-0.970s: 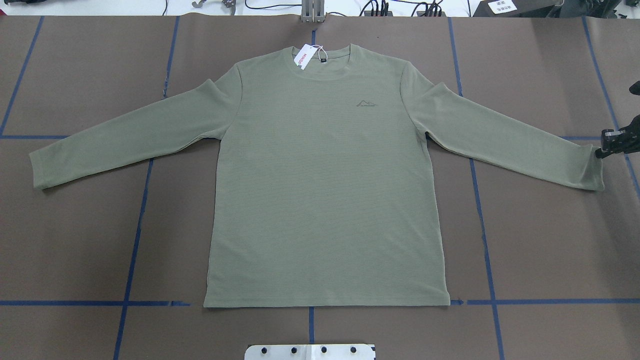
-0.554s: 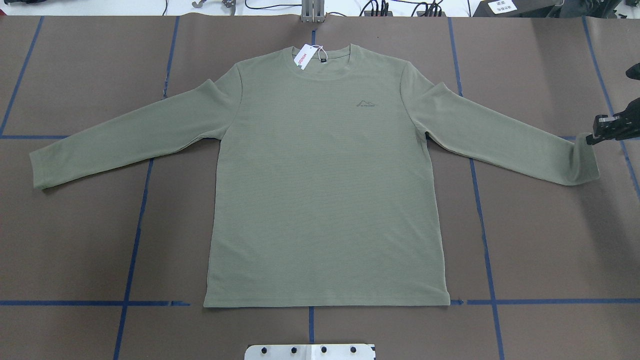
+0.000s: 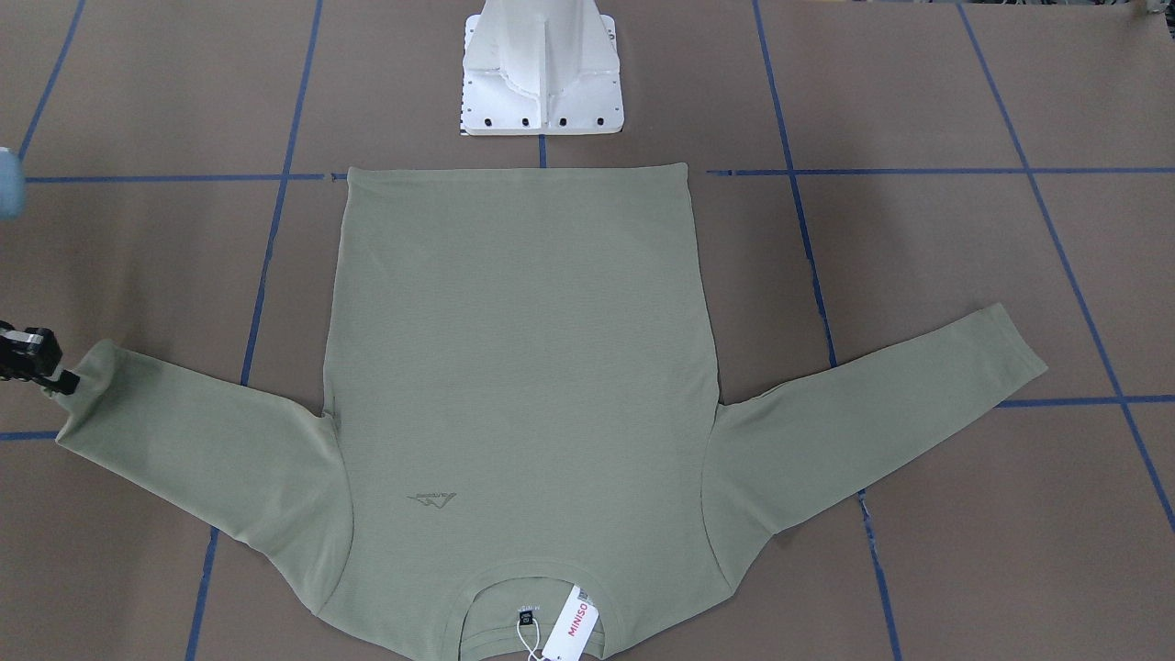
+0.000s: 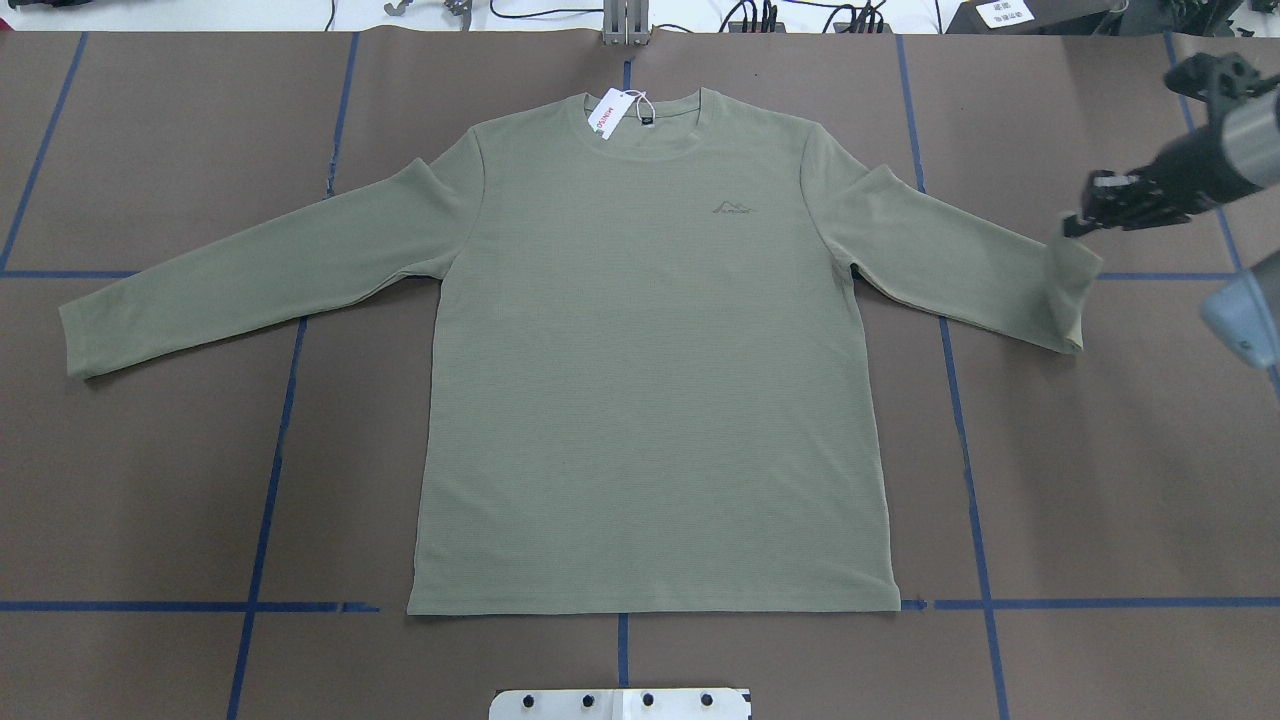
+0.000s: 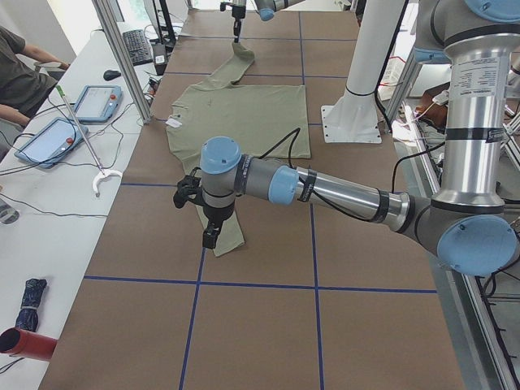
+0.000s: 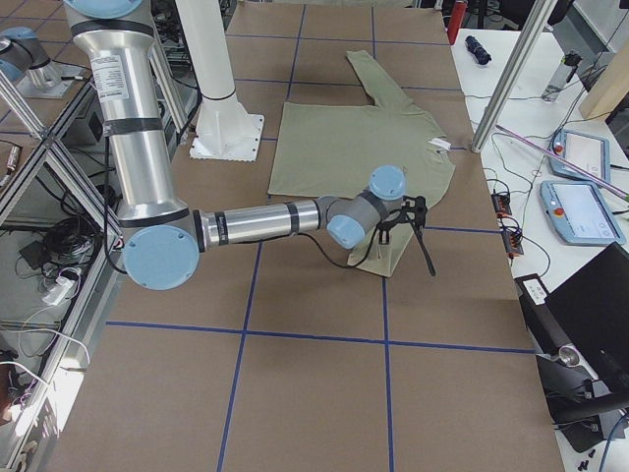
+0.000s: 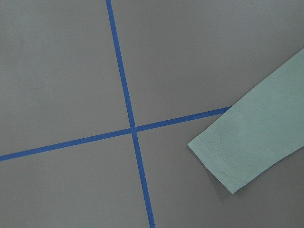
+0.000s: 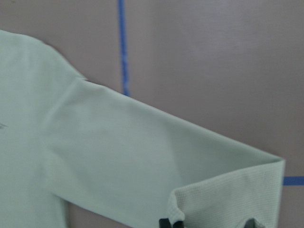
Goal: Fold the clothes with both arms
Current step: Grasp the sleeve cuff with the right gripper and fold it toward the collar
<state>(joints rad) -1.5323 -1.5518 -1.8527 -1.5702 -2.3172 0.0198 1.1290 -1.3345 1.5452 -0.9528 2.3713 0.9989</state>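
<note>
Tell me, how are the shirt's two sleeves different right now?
The right sleeve is pinched at its end and lifted by the right gripper; the left sleeve lies flat on the table. The right sleeve's end is bent over, so it looks shorter; the left sleeve stretches out straight. Both are the same green knit, joined to one shirt.

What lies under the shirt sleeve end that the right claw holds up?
Under the raised cuff held by the right claw, the sleeve's own fabric shows. Further along, the sleeve lies flat, hiding whatever is beneath it.
</note>
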